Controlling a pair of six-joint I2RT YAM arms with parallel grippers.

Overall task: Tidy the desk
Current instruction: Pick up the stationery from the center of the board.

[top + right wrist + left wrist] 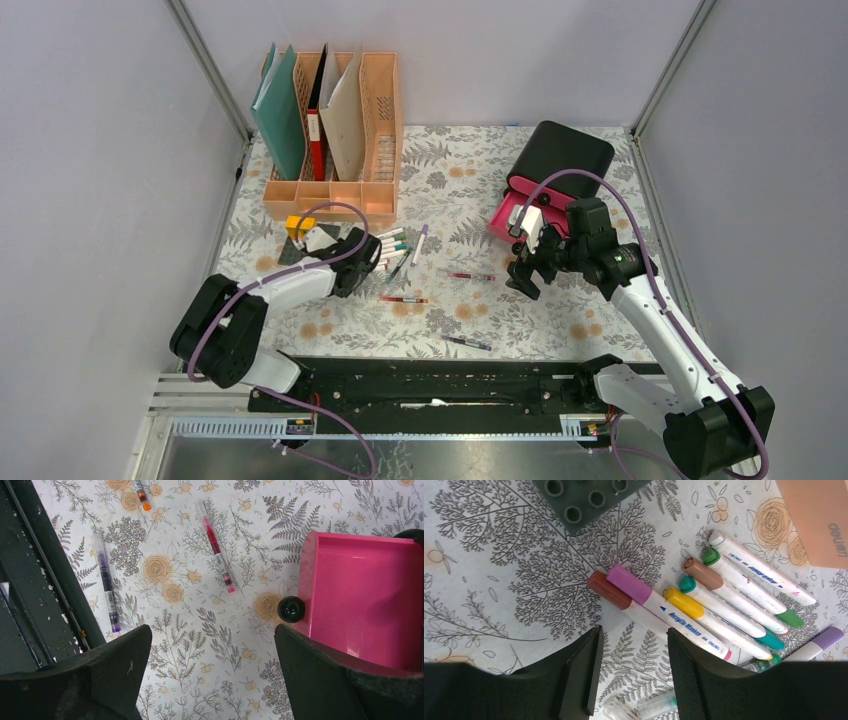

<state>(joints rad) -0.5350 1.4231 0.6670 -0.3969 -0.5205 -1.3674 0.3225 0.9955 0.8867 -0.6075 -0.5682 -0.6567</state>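
Pink drawer (360, 590) partly hidden behind right gripper (212, 632)

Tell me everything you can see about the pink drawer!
The pink drawer is bright pink and shiny, like smooth plastic, with low walls and a flat floor. It is pulled out of its black box at the far right of the desk. A round black knob sticks out of its front. The part that shows holds nothing. The open right gripper hovers by its front; whether a finger touches it cannot be told.
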